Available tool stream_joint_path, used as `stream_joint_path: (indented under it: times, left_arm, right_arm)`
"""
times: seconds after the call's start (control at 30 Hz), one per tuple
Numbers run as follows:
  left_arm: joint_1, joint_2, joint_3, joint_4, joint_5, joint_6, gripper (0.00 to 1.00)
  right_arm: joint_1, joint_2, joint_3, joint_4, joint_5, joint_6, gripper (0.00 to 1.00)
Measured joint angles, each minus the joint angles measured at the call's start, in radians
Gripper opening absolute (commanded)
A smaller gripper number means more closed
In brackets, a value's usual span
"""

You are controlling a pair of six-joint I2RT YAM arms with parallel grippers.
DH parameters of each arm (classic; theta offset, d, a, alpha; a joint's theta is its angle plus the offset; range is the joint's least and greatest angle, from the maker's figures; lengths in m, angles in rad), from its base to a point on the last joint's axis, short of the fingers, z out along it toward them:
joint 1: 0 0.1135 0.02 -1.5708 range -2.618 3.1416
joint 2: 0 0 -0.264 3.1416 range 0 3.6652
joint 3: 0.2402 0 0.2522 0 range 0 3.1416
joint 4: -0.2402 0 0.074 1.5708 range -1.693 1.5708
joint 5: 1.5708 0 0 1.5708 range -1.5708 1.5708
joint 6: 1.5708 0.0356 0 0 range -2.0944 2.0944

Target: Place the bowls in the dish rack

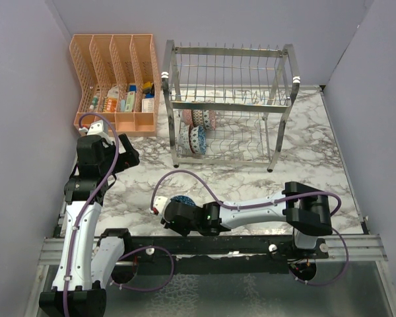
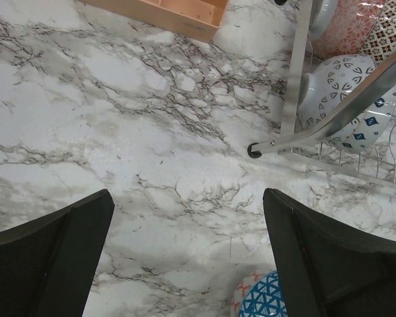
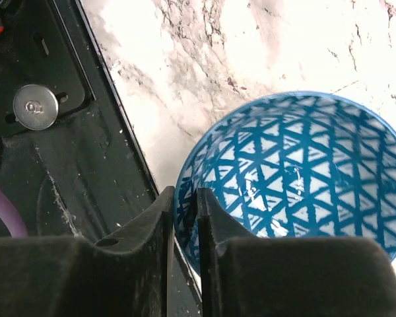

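My right gripper (image 3: 183, 198) is shut on the rim of a blue bowl (image 3: 297, 178) with a white triangle pattern, near the table's front edge; it shows in the top view (image 1: 180, 201) and in the left wrist view (image 2: 264, 297). The metal dish rack (image 1: 228, 105) stands at the back middle. Several bowls (image 1: 197, 129) stand on edge at the left of its lower tier, also seen from the left wrist (image 2: 340, 86). My left gripper (image 1: 129, 155) is open and empty over bare marble, left of the rack.
An orange mesh file organizer (image 1: 115, 82) holding small items stands at the back left, beside the rack. The black mounting rail (image 3: 59, 132) runs along the table's near edge right beside the held bowl. Purple walls close in both sides.
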Motion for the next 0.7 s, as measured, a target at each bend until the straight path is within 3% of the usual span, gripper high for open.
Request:
stream_joint_path:
  times: [0.1, 0.43, 0.7]
  left_arm:
    - [0.0, 0.0, -0.001, 0.002, 0.0, 0.0, 0.99]
    - [0.0, 0.0, -0.006, 0.005, 0.0, 0.0, 0.99]
    - [0.0, 0.0, -0.006, 0.005, 0.0, 0.0, 0.99]
  right_arm:
    - [0.0, 0.0, -0.002, 0.01, 0.009, -0.001, 0.02]
    - [0.002, -0.032, -0.03, 0.031, 0.064, 0.028, 0.01]
    - [-0.071, -0.213, -0.163, 0.058, 0.004, 0.118, 0.01]
